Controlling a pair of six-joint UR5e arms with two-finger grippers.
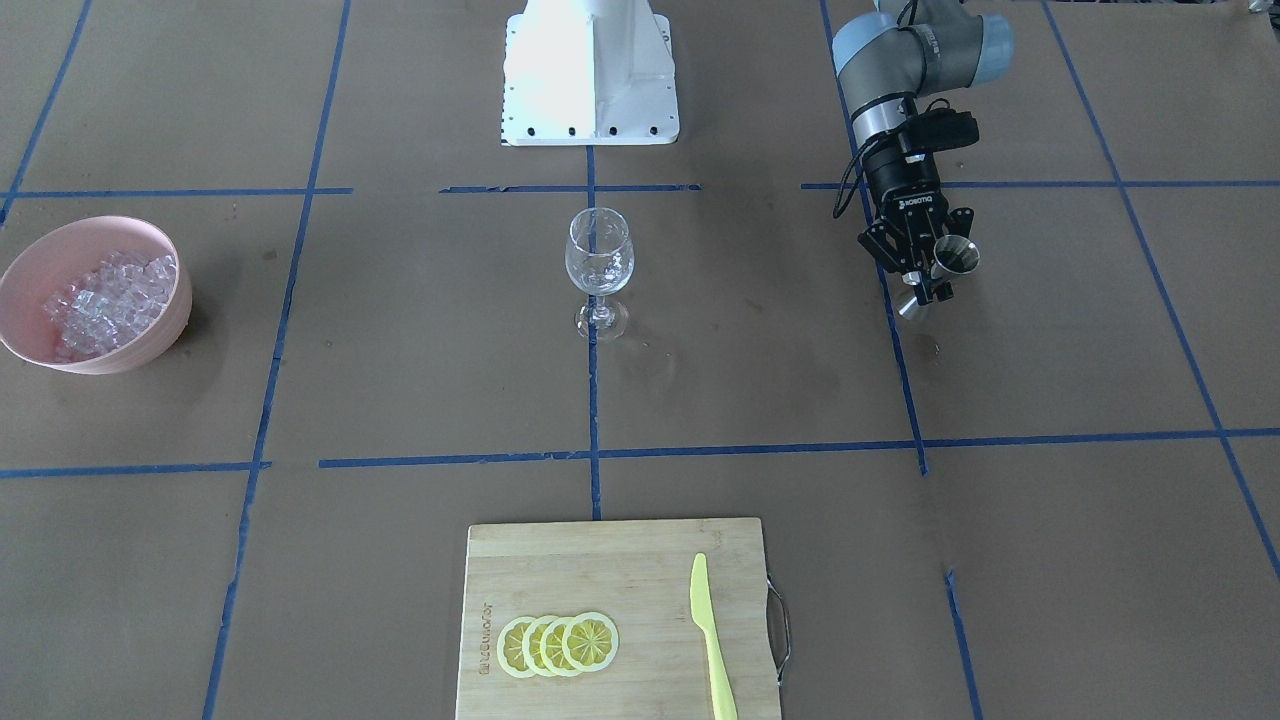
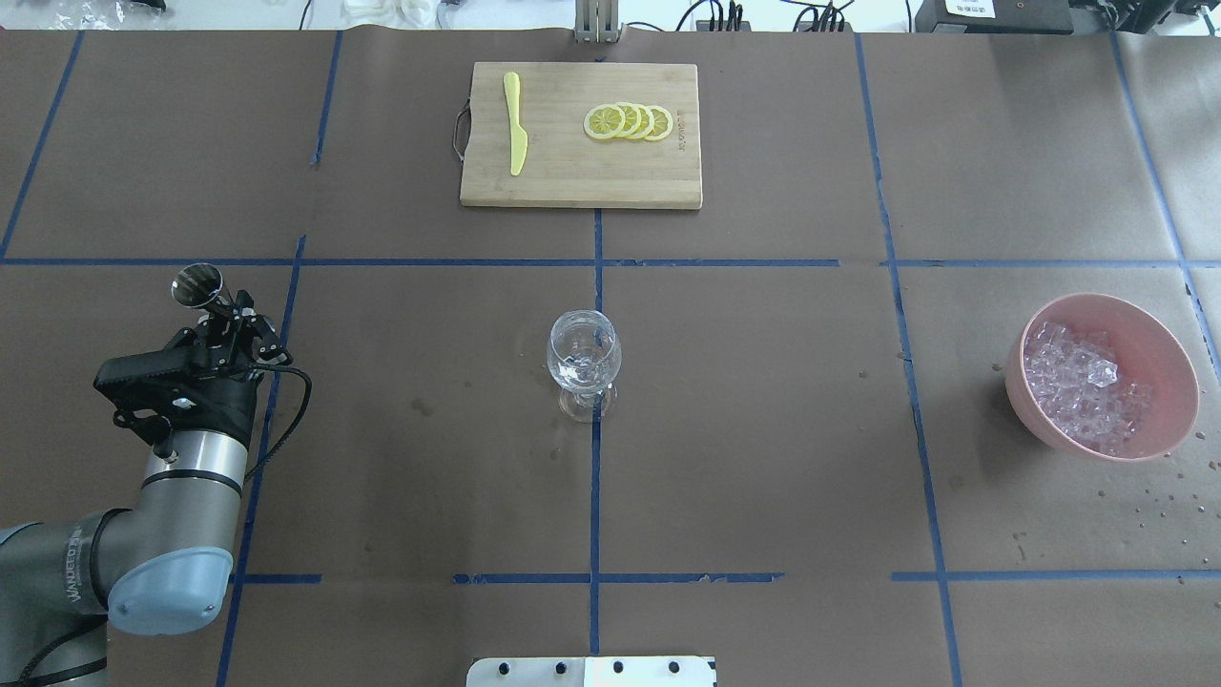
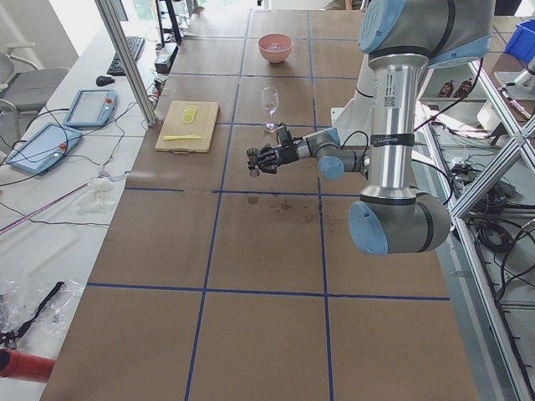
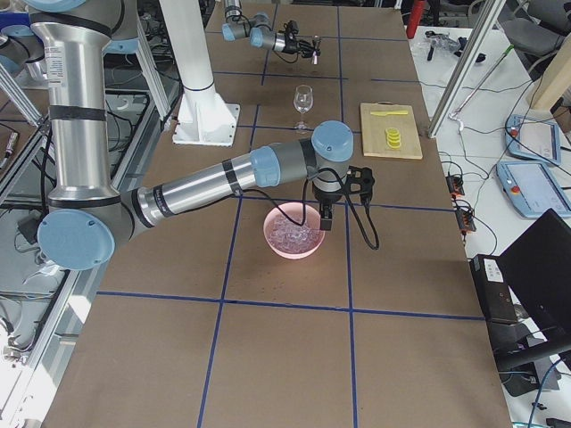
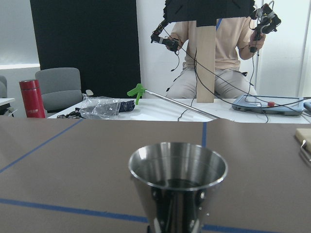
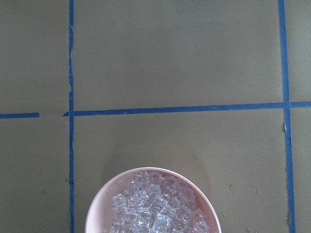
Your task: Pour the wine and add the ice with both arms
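Observation:
My left gripper [image 1: 925,275] is shut on a steel jigger [image 1: 955,258] and holds it above the table, well off to the side of the wine glass [image 1: 600,265]. The jigger fills the lower middle of the left wrist view [image 5: 177,179], and it shows in the overhead view [image 2: 197,284] beyond the gripper [image 2: 221,315]. The clear stemmed glass [image 2: 584,358] stands at the table's middle. Ice cubes [image 2: 1083,386] heap in a pink bowl [image 2: 1169,358]. My right gripper [image 4: 323,218] shows only in the exterior right view, over the bowl [image 4: 272,241]; I cannot tell whether it is open or shut. The right wrist view looks down on the ice [image 6: 155,208].
A wooden cutting board [image 2: 572,181] with lemon slices [image 2: 630,121] and a yellow knife [image 2: 515,124] lies at the far side. The white pedestal [image 1: 590,70] stands at the robot's side. Small drops speckle the paper near the bowl [image 2: 1145,496].

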